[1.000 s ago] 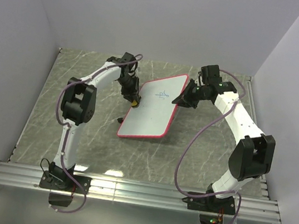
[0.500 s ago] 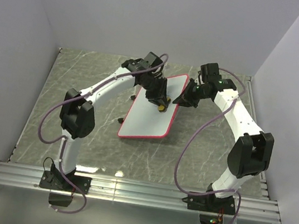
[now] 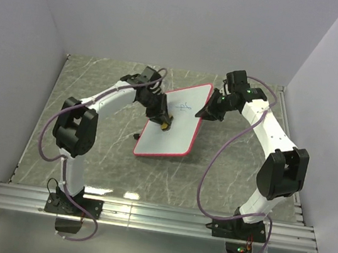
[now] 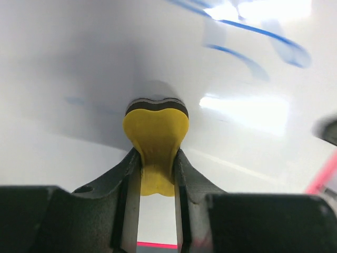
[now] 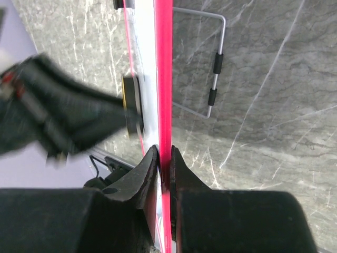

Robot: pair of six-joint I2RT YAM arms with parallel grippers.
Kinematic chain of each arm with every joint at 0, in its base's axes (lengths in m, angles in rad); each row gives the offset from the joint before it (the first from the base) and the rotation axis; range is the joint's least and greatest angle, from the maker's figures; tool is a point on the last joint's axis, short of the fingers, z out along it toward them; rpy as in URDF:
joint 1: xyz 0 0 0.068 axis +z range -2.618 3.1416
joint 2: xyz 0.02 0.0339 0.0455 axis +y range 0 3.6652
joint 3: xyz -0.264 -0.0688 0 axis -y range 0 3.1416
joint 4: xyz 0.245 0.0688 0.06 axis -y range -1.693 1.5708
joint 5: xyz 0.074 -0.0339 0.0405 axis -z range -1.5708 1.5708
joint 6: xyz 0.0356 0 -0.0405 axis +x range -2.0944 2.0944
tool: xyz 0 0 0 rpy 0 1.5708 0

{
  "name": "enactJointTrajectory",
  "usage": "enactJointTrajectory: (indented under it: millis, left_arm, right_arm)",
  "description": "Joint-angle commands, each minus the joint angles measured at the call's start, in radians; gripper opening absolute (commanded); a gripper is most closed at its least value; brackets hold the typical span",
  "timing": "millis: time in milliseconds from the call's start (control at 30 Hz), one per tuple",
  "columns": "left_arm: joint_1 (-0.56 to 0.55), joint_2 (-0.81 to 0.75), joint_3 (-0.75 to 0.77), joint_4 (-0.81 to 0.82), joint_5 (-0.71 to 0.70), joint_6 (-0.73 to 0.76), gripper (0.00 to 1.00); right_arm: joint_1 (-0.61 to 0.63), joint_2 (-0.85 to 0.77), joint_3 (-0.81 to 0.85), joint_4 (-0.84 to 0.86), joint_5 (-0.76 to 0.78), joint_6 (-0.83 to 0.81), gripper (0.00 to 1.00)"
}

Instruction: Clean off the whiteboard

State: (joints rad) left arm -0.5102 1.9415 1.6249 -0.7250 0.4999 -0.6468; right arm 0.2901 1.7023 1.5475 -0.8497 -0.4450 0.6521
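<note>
Shifted left off the blue scribbles [image 3: 184, 107] since half a second ago, left gripper [image 4: 157, 158] pinching yellow sponge [image 4: 156, 129], pressed to whiteboard [image 3: 168, 140] face, right gripper [image 5: 164, 158] closed on its red frame [image 5: 164, 79], board mid-table [image 3: 102, 148] between both arms

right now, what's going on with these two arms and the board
The right claw is clamped on the red-framed edge of the whiteboard, holding it steady. The left claw pinches a yellow sponge and presses it against the white surface. Some blue scribbles sit near the board's far end, not yet wiped, so the erasing isn't finished.
</note>
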Motion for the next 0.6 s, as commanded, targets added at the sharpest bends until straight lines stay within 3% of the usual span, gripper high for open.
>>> enactJointTrajectory:
  millis: [0, 400, 567]
  left_arm:
    - [0.050, 0.085, -0.106, -0.039, -0.090, 0.071, 0.00]
    - [0.090, 0.296, 0.041, -0.089, -0.161, 0.145, 0.00]
    - [0.079, 0.228, 0.023, -0.097, -0.138, 0.128, 0.00]
  right_arm:
    - [0.018, -0.001, 0.051, -0.012, 0.038, -0.063, 0.00]
    - [0.018, 0.003, 0.054, -0.002, 0.026, -0.054, 0.00]
    - [0.018, -0.001, 0.056, -0.006, 0.032, -0.055, 0.00]
